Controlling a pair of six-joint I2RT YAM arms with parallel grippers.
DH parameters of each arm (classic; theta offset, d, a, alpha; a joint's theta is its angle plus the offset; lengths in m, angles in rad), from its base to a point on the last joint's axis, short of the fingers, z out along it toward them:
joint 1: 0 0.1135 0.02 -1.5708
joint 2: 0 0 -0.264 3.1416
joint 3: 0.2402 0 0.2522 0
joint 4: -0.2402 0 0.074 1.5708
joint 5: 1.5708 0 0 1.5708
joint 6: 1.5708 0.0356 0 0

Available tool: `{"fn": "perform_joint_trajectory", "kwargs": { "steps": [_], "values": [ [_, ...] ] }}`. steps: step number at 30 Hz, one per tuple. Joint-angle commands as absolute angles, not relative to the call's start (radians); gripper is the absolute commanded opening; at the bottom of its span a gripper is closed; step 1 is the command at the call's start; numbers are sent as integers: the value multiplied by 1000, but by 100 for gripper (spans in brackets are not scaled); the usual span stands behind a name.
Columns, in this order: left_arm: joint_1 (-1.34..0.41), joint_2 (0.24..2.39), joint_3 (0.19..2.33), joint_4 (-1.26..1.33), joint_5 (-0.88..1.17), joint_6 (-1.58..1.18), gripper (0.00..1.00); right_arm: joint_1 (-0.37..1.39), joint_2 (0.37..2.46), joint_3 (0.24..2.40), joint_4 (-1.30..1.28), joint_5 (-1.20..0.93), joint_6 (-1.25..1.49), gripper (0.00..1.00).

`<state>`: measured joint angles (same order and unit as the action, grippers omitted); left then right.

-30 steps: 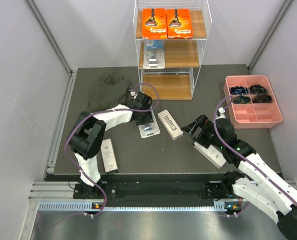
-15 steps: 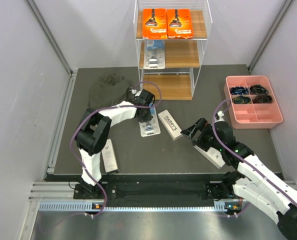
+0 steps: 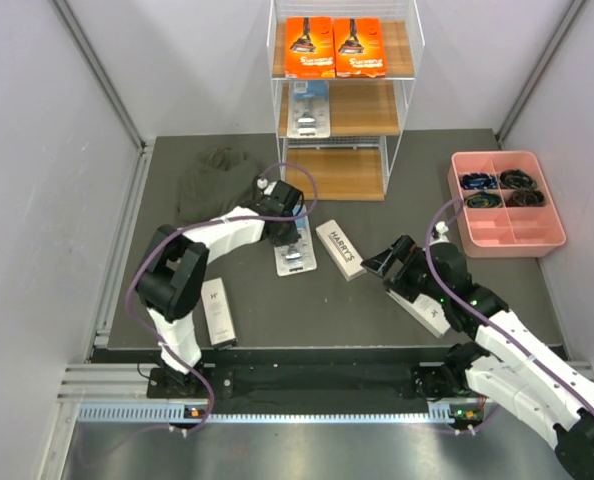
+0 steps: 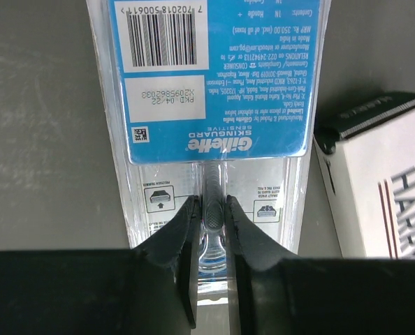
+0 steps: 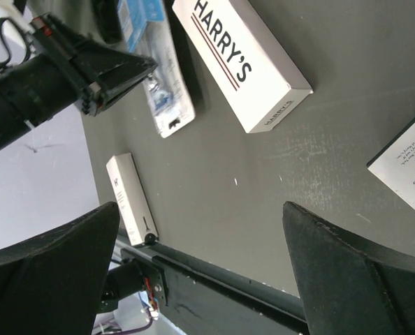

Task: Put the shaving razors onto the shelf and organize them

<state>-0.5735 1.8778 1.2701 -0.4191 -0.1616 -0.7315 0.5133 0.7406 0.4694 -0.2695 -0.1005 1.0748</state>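
The left gripper (image 4: 211, 222) pinches the clear ridge of a blue-and-clear blister pack (image 4: 214, 70) down at the table (image 3: 277, 310), near of the shelf (image 3: 337, 172) and just left of a white Harry's box (image 3: 340, 249). Its wrist points down, and the forearm runs left and near to a raised elbow. The right gripper (image 3: 387, 257) hangs spread wide, right of that box.
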Motion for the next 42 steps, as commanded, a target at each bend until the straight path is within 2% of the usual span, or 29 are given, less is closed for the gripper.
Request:
{"fn": "perform_joint_trajectory", "kwargs": {
  "steps": [1, 12, 18, 28, 36, 42],
  "values": [
    [-571, 1724, 1224, -391, -161, -722, 0, 520, 718, 482, -230, -106, 1077, 99],
    [-568, 1531, 1120, -365, -118, -810, 0, 520, 693, 535, -294, -91, 1031, 99],
    [-552, 1465, 1085, -334, -98, -887, 0, 544, 706, 552, -238, -90, 1000, 99],
    [-407, 1385, 951, -172, 155, -1072, 0, 768, 955, 725, -118, 50, 908, 97],
    [-308, 1370, 882, -78, 317, -1146, 0, 991, 1215, 905, -21, 219, 796, 87],
    [-279, 1358, 842, -6, 411, -1213, 0, 1012, 1367, 966, 52, 238, 764, 72]
  ]
}}
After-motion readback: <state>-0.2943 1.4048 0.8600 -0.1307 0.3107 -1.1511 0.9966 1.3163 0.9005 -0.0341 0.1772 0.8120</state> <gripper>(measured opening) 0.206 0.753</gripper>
